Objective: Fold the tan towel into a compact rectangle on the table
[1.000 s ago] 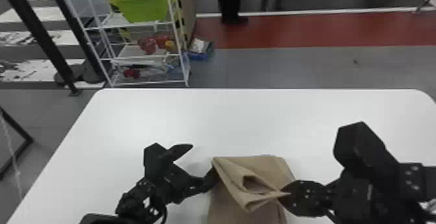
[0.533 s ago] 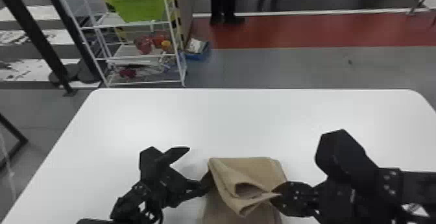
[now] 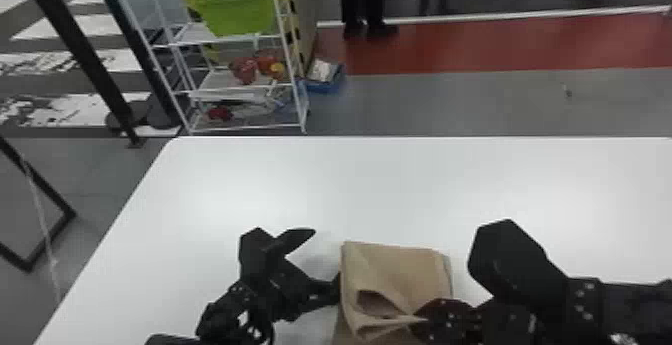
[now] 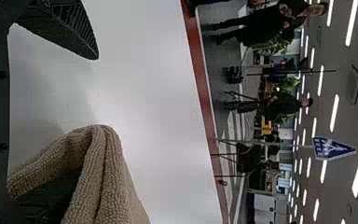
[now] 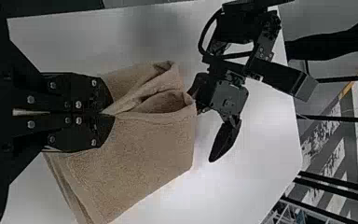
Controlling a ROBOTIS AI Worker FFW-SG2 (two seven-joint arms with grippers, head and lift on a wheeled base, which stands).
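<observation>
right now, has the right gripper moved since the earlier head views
Yes, the right gripper has moved left and away from the table's far edge.

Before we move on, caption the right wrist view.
Right gripper pinching the tan towel, left gripper open at its edge.

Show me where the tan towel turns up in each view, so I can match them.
Head view: tan towel low, right of centre.
Left wrist view: towel close up, across from a black finger.
Right wrist view: towel pinched in the right tool.
Shared landmark: white table.
</observation>
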